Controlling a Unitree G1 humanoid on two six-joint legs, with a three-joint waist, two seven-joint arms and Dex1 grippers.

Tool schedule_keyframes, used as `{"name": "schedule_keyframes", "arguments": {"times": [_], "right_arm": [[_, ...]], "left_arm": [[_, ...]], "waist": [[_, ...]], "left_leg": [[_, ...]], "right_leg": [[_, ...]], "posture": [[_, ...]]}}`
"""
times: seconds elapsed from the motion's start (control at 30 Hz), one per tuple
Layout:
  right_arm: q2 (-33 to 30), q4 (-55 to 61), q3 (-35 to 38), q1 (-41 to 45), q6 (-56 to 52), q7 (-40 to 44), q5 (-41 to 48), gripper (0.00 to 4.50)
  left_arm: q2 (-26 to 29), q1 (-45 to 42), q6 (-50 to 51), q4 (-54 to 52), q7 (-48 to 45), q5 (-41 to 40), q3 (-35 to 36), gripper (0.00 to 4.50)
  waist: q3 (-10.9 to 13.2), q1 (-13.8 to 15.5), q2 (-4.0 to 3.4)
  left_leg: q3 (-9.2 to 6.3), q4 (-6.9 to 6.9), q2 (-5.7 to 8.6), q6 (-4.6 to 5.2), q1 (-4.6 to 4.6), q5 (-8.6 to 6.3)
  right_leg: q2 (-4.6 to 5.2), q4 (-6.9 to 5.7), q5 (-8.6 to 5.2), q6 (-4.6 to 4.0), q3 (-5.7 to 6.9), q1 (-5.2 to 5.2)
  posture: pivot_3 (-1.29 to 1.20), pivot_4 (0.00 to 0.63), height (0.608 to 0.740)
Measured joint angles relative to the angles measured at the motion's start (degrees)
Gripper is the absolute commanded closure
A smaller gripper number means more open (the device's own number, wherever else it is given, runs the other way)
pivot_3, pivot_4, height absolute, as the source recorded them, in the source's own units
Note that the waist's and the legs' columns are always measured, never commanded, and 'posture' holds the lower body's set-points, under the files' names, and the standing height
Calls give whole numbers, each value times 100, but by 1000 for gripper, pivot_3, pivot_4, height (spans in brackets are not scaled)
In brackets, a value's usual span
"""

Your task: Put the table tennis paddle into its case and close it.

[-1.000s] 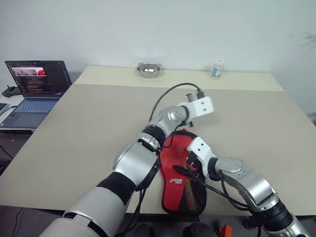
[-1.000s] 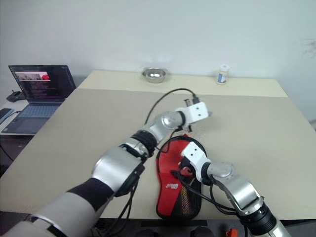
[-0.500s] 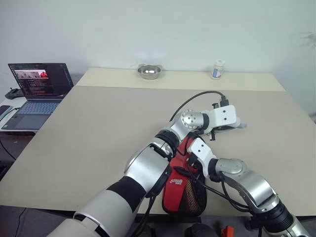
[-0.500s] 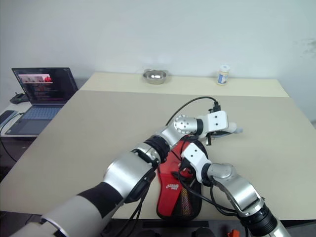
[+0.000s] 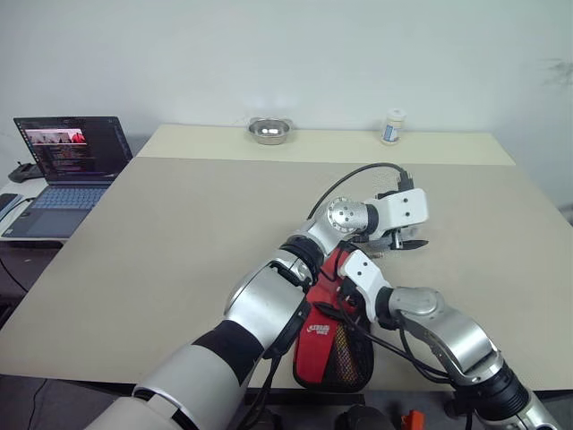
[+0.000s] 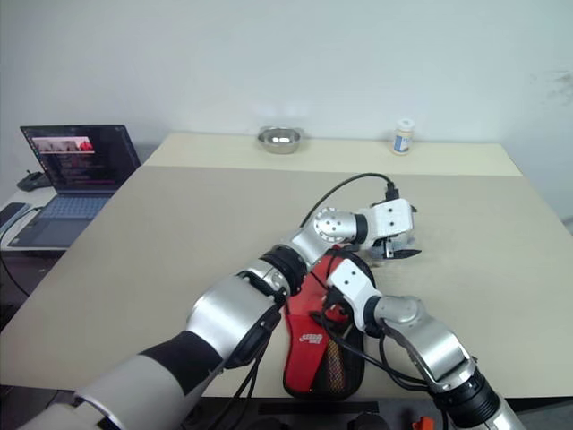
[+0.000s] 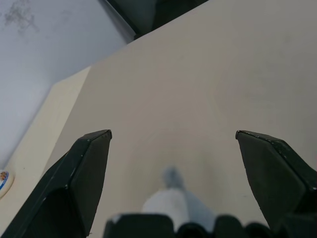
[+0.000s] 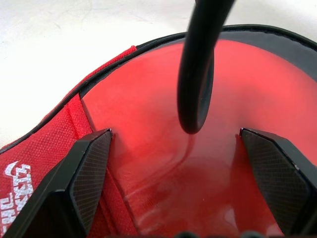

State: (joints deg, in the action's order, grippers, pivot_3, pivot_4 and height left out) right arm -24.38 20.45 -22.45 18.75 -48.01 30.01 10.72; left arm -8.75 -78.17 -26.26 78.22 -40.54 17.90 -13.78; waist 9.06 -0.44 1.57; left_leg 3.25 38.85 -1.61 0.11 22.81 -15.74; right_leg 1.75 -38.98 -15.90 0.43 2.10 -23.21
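Paddle lay partly in its case at the lower centre of the frame, zip not yet drawn.

The table tennis paddle (image 8: 198, 163) showed its red rubber face inside the open mouth of the case (image 5: 331, 345), which lay on the table (image 5: 179, 233) near the bottom edge, red side with white logo and mesh pocket up. The right gripper (image 8: 188, 148) hovered right over that mouth with its fingers spread wide and empty, a black cable hanging between them. The left gripper (image 7: 173, 148), centre right of the head view just above the case, also stood wide open over a grey-white object on the tabletop, holding nothing. By my judgement the inserting step was about finished; next came seating the paddle fully, then finding the zip pull and drawing it round, one hand steadying the fabric.
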Motion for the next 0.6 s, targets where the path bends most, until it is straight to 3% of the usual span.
{"name": "schedule_keyframes", "arguments": {"times": [0.2, 0.4, 0.6], "right_arm": [[91, -47, -10, 14, 0, -10, -41, 0], [141, 265, 88, -4, -362, -65, -6, 0], [21, 1289, 472, -159, -1390, -128, 400, 0]], "left_arm": [[179, 4, -114, -120, 252, -9, 70, 32], [941, -76, -52, -212, 570, -323, 551, 32], [1712, 61, 559, -409, -591, -1382, 1519, 32]], "waist": [[-7, -33, -9], [-6, -89, -8], [2, -96, -8]], "left_leg": [[0, 0, -7, 0, -5, 0], [-5, 0, -5, -1, 3, 1], [-4, 1, -3, -5, 16, 2]], "right_leg": [[-7, -4, 0, 0, -5, 0], [-4, -1, 0, 0, 0, 0], [2, 4, 1, -1, 5, -9]], "posture": [[0, 150, 740], [0, 150, 740], [0, 150, 740]]}}
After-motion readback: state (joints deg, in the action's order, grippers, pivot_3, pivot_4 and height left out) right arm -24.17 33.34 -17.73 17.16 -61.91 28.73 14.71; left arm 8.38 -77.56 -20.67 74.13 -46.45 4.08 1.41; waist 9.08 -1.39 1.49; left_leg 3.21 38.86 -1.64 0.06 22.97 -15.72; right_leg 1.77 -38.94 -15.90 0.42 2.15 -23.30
